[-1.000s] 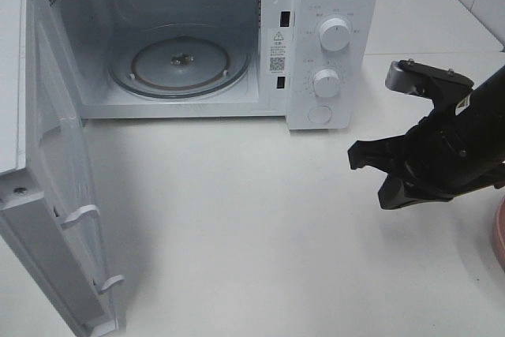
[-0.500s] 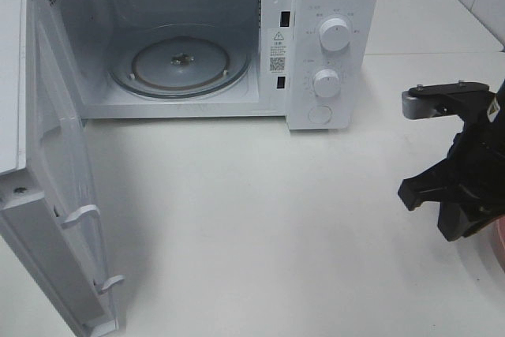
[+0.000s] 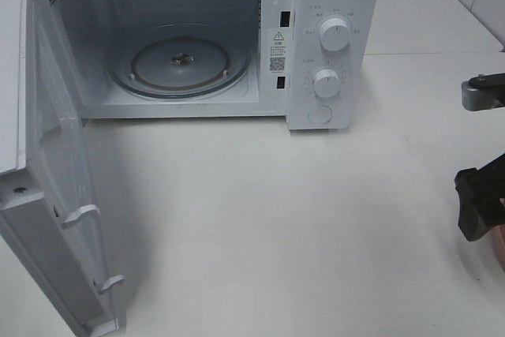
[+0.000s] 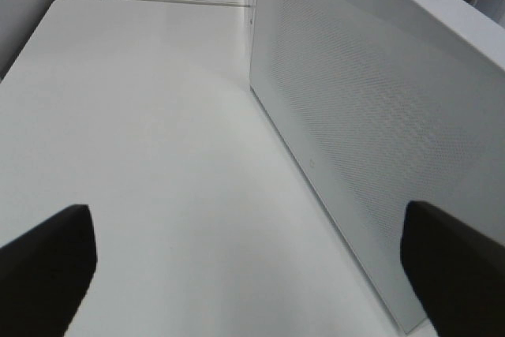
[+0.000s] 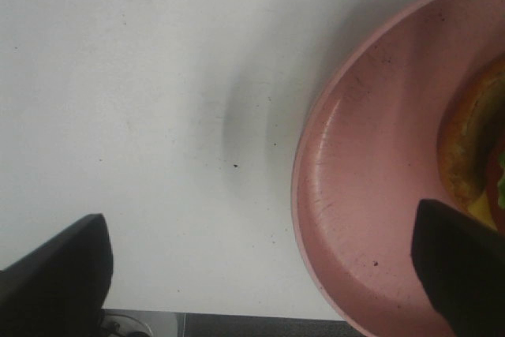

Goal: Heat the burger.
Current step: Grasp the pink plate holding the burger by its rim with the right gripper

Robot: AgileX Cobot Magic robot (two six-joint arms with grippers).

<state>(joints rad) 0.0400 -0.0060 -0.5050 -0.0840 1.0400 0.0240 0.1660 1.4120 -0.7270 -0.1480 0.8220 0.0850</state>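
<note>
right fingers (image 5: 55,274) spread, empty, straddling plate (image 5: 355,195) rim | burger (image 5: 472,147) on plate | left fingers (image 4: 47,270) spread, empty, beside microwave (image 3: 331,5) door | microwave open

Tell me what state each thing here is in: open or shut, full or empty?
Microwave door: swung wide open.
Glass turntable: in place inside the microwave, nothing on it.
Burger: lying on the pink plate, outside the microwave, not gripped.
Pink plate: on the table, holding the burger.
Left pincer: open, empty.
Right pincer: open, empty, above the plate's edge.
</note>
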